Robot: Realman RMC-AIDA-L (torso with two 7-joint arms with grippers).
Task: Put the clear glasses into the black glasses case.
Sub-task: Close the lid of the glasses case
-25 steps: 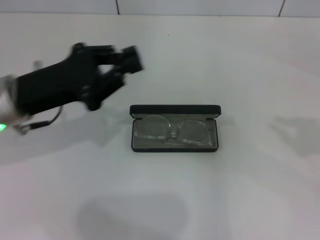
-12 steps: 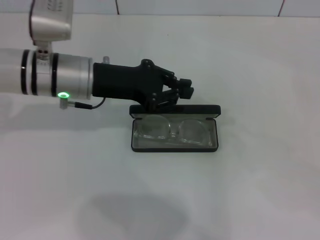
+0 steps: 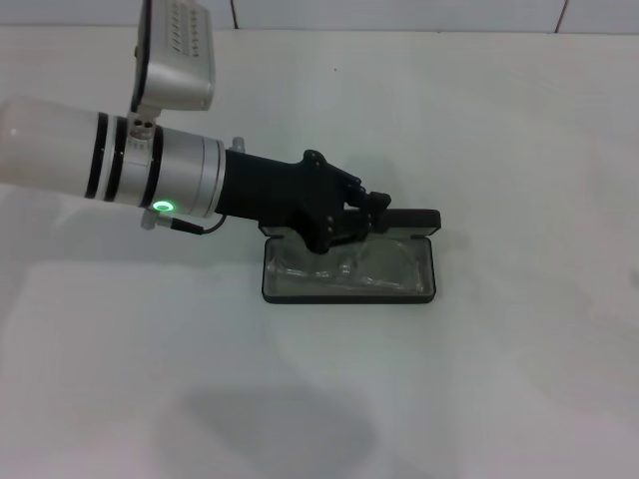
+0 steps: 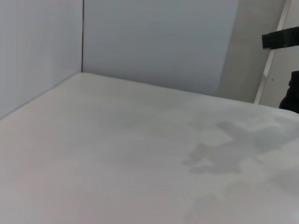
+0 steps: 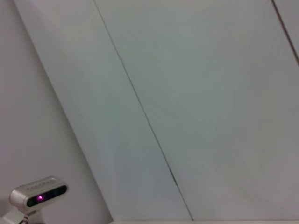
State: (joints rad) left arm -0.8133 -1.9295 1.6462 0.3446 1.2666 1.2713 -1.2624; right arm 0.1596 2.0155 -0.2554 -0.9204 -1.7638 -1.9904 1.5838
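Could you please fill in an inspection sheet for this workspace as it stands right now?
Surface: white table, bare apart from the job's things.
Job's things: black glasses case lies open; clear glasses lie inside it.
Clutter: nothing seen.
Grippers: left gripper is over the case's rear edge, by the lid; right gripper not in view.
Cables: thin black cable loops under the left wrist.
Surroundings: white tiled wall behind the table; a small camera in the right wrist view.
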